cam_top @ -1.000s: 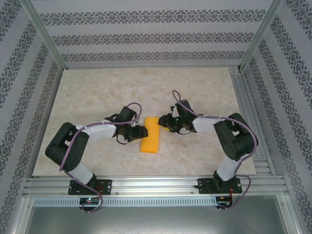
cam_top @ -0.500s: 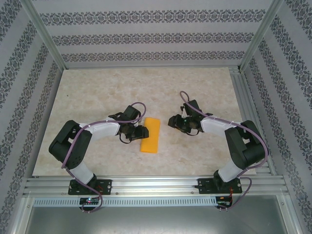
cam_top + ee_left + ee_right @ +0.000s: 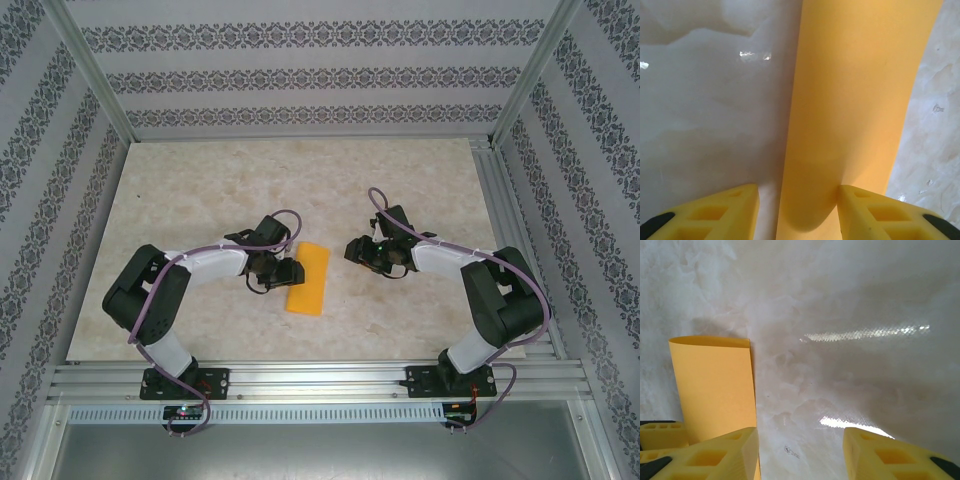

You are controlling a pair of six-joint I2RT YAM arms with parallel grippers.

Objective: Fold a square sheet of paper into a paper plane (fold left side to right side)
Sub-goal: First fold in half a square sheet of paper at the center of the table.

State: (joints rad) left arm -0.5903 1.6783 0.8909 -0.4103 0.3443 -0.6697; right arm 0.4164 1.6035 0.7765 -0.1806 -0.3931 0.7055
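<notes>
The square sheet of paper [image 3: 309, 278], orange-yellow, lies flat on the table folded in half into a narrow strip. My left gripper [image 3: 288, 272] is low at the strip's left long edge. In the left wrist view that gripper [image 3: 799, 192] is open and straddles the paper [image 3: 855, 100]: one fingertip [image 3: 735, 202] rests over bare table, the other [image 3: 870, 205] over the paper. My right gripper [image 3: 357, 250] hovers to the right of the strip, apart from it. Its wrist view shows the gripper [image 3: 801, 435] open over bare table, with the paper [image 3: 715, 385] at the left.
The marble-patterned table [image 3: 200, 190] is bordered by aluminium rails [image 3: 320, 378] in front and on the right, with patterned walls around. Open tabletop stretches behind and beside the paper.
My right gripper has drawn back to the right, off the paper's upper right edge. The left gripper has stayed at the strip and its jaws have narrowed a little.
</notes>
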